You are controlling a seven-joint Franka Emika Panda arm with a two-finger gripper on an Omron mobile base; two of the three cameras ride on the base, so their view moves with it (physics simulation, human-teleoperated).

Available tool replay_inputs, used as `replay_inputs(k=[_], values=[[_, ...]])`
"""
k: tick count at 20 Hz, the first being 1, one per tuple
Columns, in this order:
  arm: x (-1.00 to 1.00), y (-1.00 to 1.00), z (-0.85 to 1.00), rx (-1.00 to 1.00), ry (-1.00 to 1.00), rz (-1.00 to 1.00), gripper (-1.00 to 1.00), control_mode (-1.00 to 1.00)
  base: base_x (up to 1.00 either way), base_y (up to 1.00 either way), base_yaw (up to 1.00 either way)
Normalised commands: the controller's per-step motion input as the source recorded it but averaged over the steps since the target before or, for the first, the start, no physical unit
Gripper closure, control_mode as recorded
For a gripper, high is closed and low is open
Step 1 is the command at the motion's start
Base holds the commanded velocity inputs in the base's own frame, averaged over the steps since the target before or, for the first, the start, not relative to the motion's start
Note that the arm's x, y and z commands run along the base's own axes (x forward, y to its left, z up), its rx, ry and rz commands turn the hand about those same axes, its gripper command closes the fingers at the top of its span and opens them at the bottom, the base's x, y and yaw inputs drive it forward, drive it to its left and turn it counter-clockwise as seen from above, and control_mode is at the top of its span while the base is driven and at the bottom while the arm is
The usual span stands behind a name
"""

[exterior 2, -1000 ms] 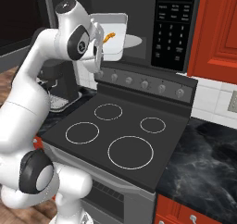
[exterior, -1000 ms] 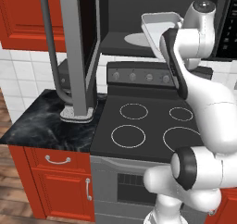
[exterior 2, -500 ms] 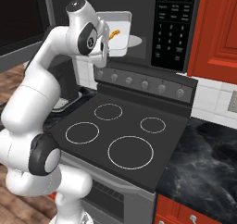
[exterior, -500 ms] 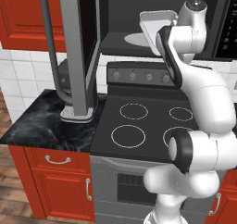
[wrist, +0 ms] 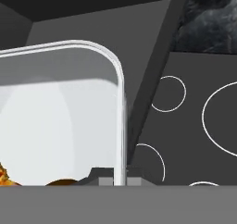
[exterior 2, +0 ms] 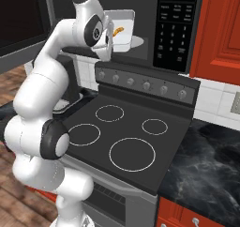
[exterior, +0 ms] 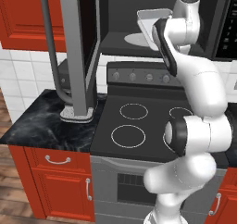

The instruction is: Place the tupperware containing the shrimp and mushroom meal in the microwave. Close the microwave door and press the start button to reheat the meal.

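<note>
Raised and carried forward since a second ago: white arm's hand with shallow pale grey-white plastic tupperware (exterior 2: 119, 30), formerly lower and in front of the opening, now level with the cavity of the wide dark grey-black microwave (exterior 2: 154, 15) and partly over its round pale turntable plate (exterior: 134, 40). Two-finger gripper (wrist: 115, 179): jaws drawn narrow, pinched on the rounded rim of the tupperware at one long side, one tip inside the wall and one outside, per hand view. Container held tilted, not resting on the turntable so far as can be judged. Contents: shrimp and mushroom meal (exterior 2: 118, 30), small orange and brown pieces, seen on the container floor in the right base view and at the lower left corner of the hand view. Grey-framed microwave door (exterior: 78, 52) with dark glass and long grey bar handle (exterior: 52, 47): swung fully open to the left, standing edge-on in the left base view. Black keypad strip (exterior 2: 174, 26): right of the cavity, untouched. Below: black glass stove top (exterior 2: 117, 134) with four white ring burners and a row of grey knobs (exterior 2: 146, 85) on its back panel. Flanking: dark marbled countertop (exterior: 44, 123) over red cabinet fronts (exterior: 58, 186) with silver handles.
</note>
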Motion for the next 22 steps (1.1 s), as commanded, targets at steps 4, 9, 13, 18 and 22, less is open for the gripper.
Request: replay_inputs(k=[4, 9, 13, 18, 22], values=[[0.37, 0.0, 0.12, 0.0, 0.13, 0.0, 1.0, -1.0, 0.0, 0.0, 0.0], [0.42, 0.0, 0.0, 0.0, 0.07, 0.0, 1.0, -1.0, 0.0, 0.0, 0.0], [0.43, 0.0, -0.12, 0.0, 0.0, 0.0, 1.0, -1.0, 0.0, 0.0, 0.0], [0.44, 0.0, -0.24, 0.0, 0.0, 0.0, 1.0, -1.0, 0.0, 0.0, 0.0], [0.49, 0.0, -0.26, 0.0, 0.0, 0.0, 1.0, -1.0, 0.0, 0.0, 0.0]])
